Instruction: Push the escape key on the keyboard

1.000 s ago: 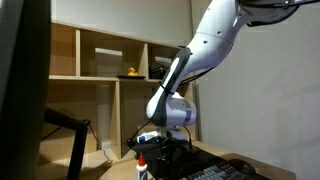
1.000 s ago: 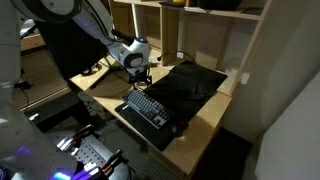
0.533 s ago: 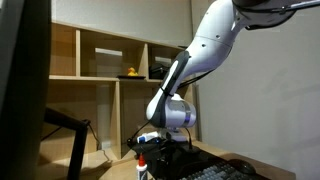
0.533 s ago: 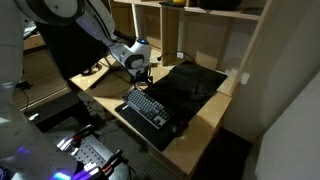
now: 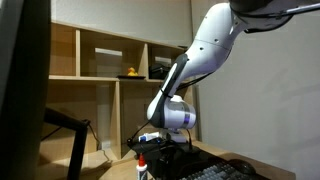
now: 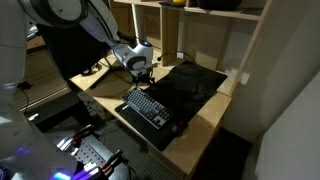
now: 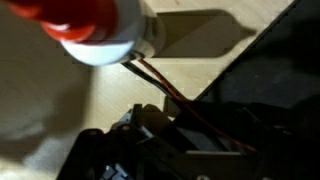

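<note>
The black keyboard (image 6: 148,107) lies on the light wooden desk, and its near end shows in an exterior view (image 5: 215,172). My gripper (image 6: 141,79) hangs low just past the keyboard's far end; it also shows in an exterior view (image 5: 160,147). Its dark fingers (image 7: 185,135) are wide open with nothing between them. A small white glue bottle with a red cap (image 7: 95,25) stands right beside the gripper and shows in an exterior view (image 5: 142,168). The keys are not clear in the wrist view.
A black mat (image 6: 190,85) lies under the keyboard. Wooden shelving (image 5: 110,60) stands behind the desk, with a yellow rubber duck (image 5: 129,72) on a shelf. Red wires (image 7: 160,80) cross the wrist view. A dark monitor edge (image 5: 25,90) fills one side.
The arm has shifted very slightly; the gripper stays low by the keyboard's far end and the bottle.
</note>
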